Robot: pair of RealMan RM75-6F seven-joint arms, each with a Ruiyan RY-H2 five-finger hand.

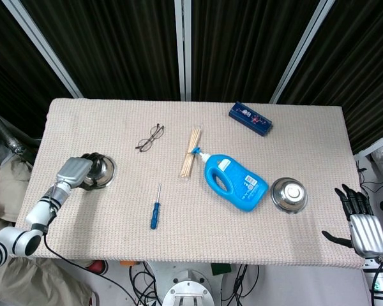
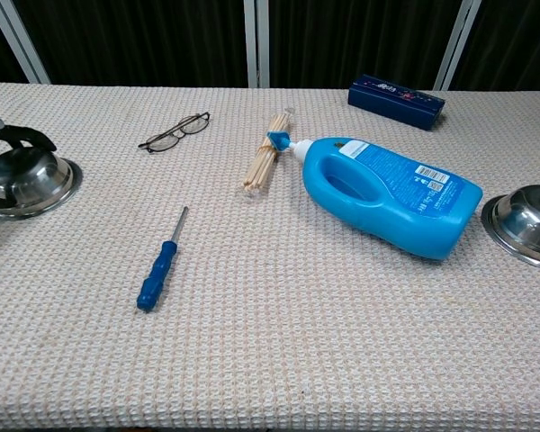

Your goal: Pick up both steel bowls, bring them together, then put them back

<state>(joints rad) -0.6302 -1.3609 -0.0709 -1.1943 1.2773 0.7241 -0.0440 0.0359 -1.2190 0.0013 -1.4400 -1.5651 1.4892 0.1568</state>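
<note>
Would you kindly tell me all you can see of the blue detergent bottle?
The blue detergent bottle looks like glossy plastic, with a moulded handle, a white label and a white spout. It lies on its side near the middle of the table, spout toward the bundle of sticks and perhaps touching it. No robot hand touches it.

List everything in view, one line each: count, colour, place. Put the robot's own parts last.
Round steel bowls: 2, silver; left one under the left hand, right one upside down near the table's right end.
Plastic detergent bottle: 1, blue, lying centre-right.
Bundle of wooden sticks: 1, tan, by the bottle's cap.
Wire-framed eyeglasses: 1, dark, back left.
Screwdriver: 1, blue handle, front centre.
Flat box: 1, navy, back right.
Woven tablecloth: 1, beige.
Left hand: on the left bowl.
Right hand: fingers spread, off the table's right end.
</note>
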